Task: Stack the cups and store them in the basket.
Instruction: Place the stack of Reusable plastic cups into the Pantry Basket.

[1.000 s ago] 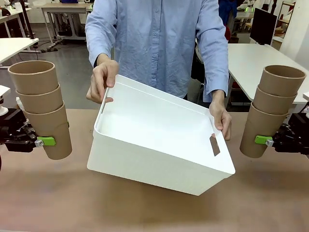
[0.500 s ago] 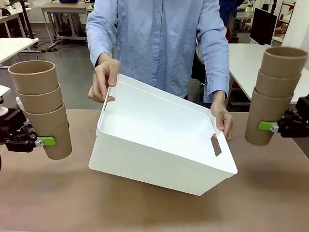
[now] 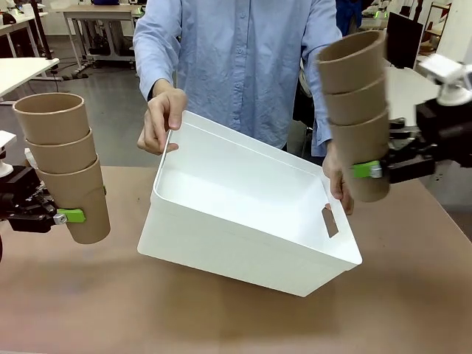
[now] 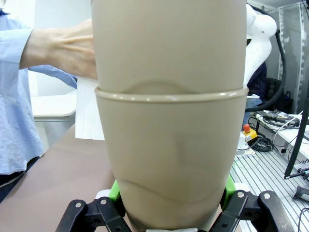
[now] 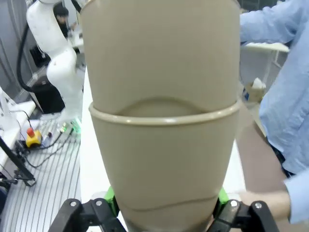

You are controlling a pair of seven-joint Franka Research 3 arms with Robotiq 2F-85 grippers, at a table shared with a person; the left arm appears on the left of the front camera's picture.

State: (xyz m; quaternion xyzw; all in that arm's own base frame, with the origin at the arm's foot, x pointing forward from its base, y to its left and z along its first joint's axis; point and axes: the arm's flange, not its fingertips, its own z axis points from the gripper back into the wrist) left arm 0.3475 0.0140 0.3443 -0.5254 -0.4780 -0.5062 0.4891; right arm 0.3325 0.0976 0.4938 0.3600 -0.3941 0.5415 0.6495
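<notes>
The person holds the white basket by both end handles over the table's middle, tilted with its opening facing me. My left gripper is shut on the bottom cup of a stack of three brown cups at the far left, held upright above the table. My right gripper is shut on the bottom cup of a second stack of three cups, leaning slightly, above the basket's right end. In the left wrist view the cups sit between the green pads. The right wrist view shows its cups between the pads.
One of the person's hands grips the basket's left rim; the other hand is at the right handle, right beside my right stack. The brown table has free room in front of the basket. White tables stand behind.
My right arm has lifted its cup stack up and to the left, from beside the basket to above its right end. The basket shifted slightly. The left arm stayed put.
</notes>
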